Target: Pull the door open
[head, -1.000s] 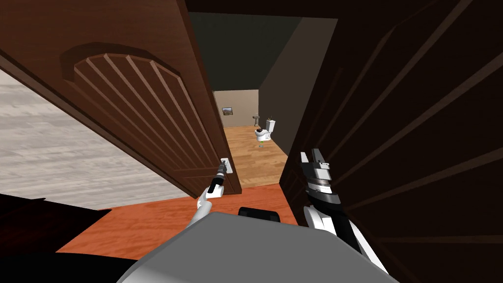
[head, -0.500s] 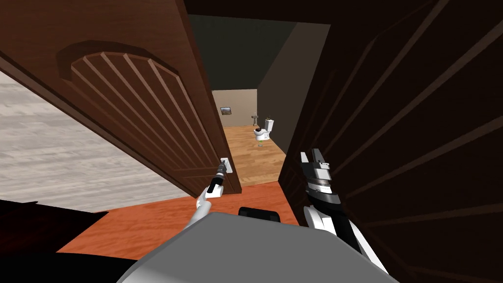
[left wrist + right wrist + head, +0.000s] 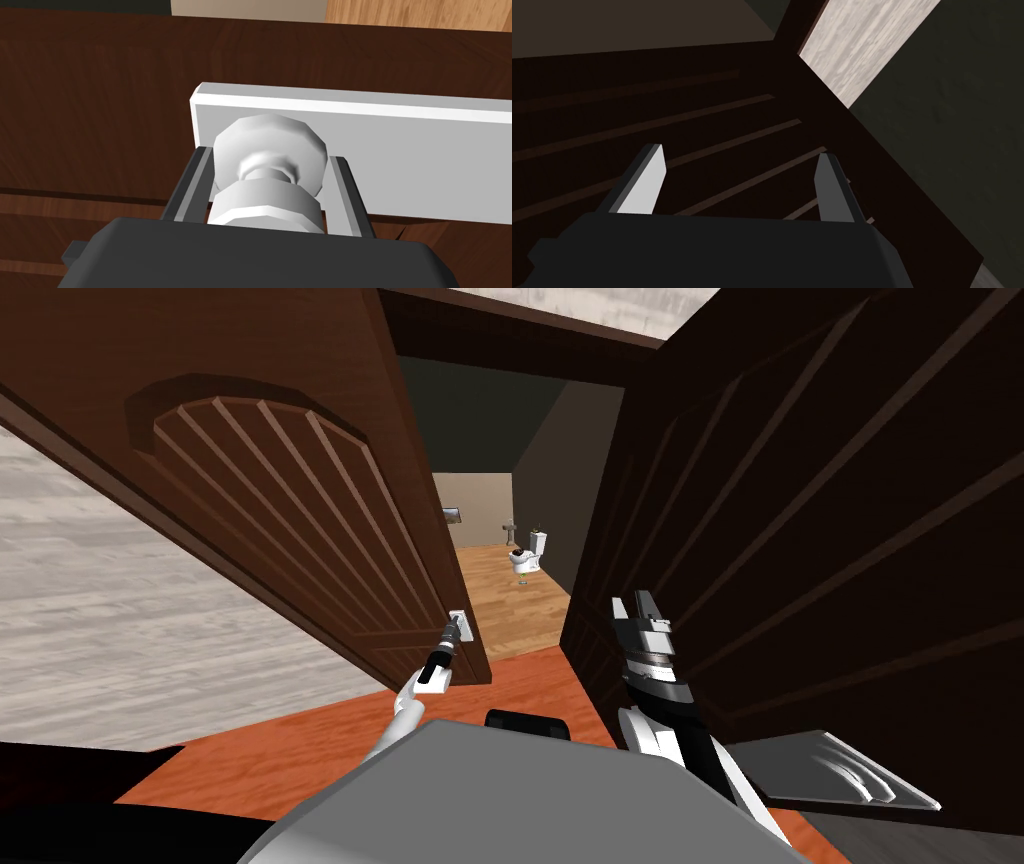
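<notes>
- Brown door [image 3: 280,488] with an arched, ribbed panel, standing ajar on the left side of the opening, free edge turned toward the gap.
- Second, darker door leaf [image 3: 820,538] on the right side, ribbed as well and set at an angle (deep in shadow, so little detail to read).
- Orange-red floor [image 3: 300,748] below both leaves; paler wood floor [image 3: 510,608] beyond the gap, running to a far wall.
- White toilet [image 3: 527,556] far off on that wood floor, framed between the two leaves.
- Idle right pincer [image 3: 632,606] raised just beside the darker door leaf, blades spread apart, nothing between them.
- Working left pincer [image 3: 455,631] low at the door's free edge, clamped on the knob, one blade pressed to each side of it.
- White plate [image 3: 400,160] lying flat on the door's brown face near that edge.
- Pale, rounded knob [image 3: 270,145] standing out from the plate.
</notes>
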Tool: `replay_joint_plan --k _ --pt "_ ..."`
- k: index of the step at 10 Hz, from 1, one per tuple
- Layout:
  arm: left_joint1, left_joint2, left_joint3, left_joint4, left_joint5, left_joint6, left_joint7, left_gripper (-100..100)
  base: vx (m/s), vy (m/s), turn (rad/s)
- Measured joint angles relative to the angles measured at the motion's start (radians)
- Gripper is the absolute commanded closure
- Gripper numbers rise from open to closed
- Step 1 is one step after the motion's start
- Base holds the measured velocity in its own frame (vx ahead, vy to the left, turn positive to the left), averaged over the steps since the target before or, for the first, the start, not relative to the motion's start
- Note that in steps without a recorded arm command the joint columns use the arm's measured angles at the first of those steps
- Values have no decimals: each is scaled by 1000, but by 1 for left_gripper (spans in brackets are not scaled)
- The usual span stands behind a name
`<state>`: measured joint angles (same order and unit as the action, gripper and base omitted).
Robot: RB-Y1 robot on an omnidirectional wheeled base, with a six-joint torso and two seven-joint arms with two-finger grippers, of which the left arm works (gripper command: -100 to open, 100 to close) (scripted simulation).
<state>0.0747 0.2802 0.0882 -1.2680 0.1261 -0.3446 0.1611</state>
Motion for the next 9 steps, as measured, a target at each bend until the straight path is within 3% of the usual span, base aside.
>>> replay_joint_plan --k 4,5,9 --pt "14 53 -47 -7 8 -14 49 100 -214 87 -157" --pt "17 52 -52 -6 8 -13 51 100 -134 46 -98" --pt "44 90 -83 -28 12 -35 84 100 -230 92 -150"
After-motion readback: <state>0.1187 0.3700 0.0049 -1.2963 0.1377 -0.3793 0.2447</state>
